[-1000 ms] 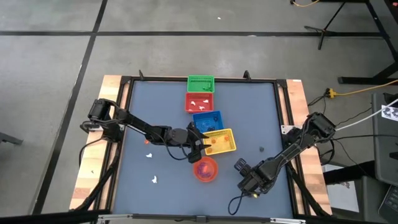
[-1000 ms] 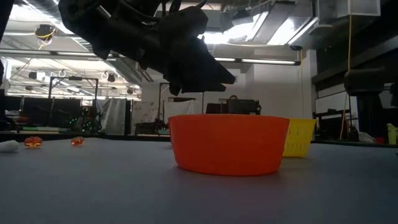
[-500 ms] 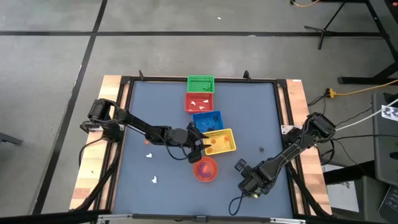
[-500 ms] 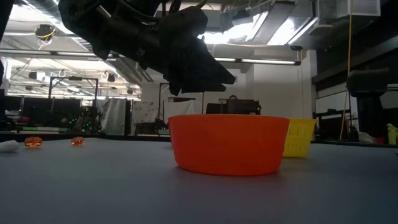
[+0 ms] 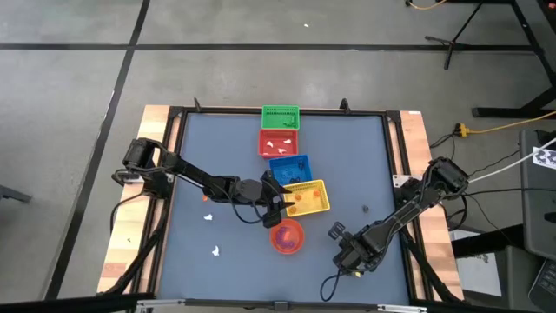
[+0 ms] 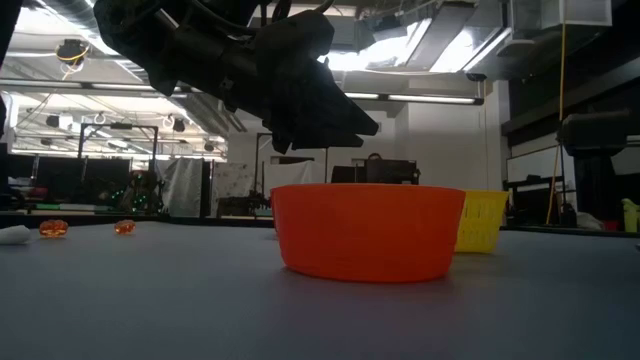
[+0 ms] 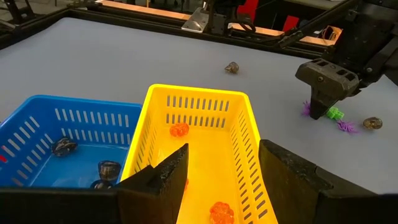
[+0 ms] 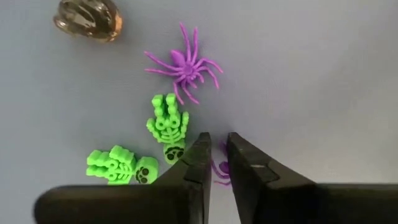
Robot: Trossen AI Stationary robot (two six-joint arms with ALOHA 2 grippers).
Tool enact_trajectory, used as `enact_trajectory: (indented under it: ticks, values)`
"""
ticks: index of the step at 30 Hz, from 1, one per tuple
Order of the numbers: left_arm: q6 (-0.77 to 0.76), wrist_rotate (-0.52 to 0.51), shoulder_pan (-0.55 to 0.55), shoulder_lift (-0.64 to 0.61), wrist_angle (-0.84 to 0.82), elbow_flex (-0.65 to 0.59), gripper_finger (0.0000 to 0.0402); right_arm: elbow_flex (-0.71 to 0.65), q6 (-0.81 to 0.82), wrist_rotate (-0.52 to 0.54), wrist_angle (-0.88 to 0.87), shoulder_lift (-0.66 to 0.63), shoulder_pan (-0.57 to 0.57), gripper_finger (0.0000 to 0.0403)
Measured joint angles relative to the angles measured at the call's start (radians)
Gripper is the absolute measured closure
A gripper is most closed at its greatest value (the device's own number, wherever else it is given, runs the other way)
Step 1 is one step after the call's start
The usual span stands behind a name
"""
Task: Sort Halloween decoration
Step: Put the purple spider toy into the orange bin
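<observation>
Loose Halloween decoration lies under my right gripper: a purple spider, two green skeletons and a dark brown trinket, all flat on the table. The gripper points down at the table's near right, its fingers closing on a second purple spider, mostly hidden by them. My left gripper hangs open over the yellow basket, touching nothing. Orange trinkets lie in that basket. My right gripper is closing on the second purple spider with its two fingertips, coming from above and pointing down. Only a few purple legs show beside and between the fingers. The spider is down at the tabletop.
Green, red, blue and yellow baskets run down the table's middle. The red-orange bowl stands just near of them. White and orange trinkets lie at the left, a dark one at the right.
</observation>
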Motion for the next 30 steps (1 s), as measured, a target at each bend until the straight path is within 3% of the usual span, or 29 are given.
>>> enact_trajectory:
  ticks: [8,18,30]
  values:
    - [0.0,0.0,0.0,0.0,0.0,0.0,0.0222,0.0,0.0,-0.002,0.0,0.0,0.0,0.0356]
    - [0.0,0.0,0.0,0.0,0.0,0.0,0.0222,0.0,0.0,-0.01,0.0,0.0,-0.001,0.0399]
    - [0.0,0.0,0.0,0.0,0.0,0.0,0.0222,0.039,0.0,0.013,0.008,0.006,-0.002,0.0401]
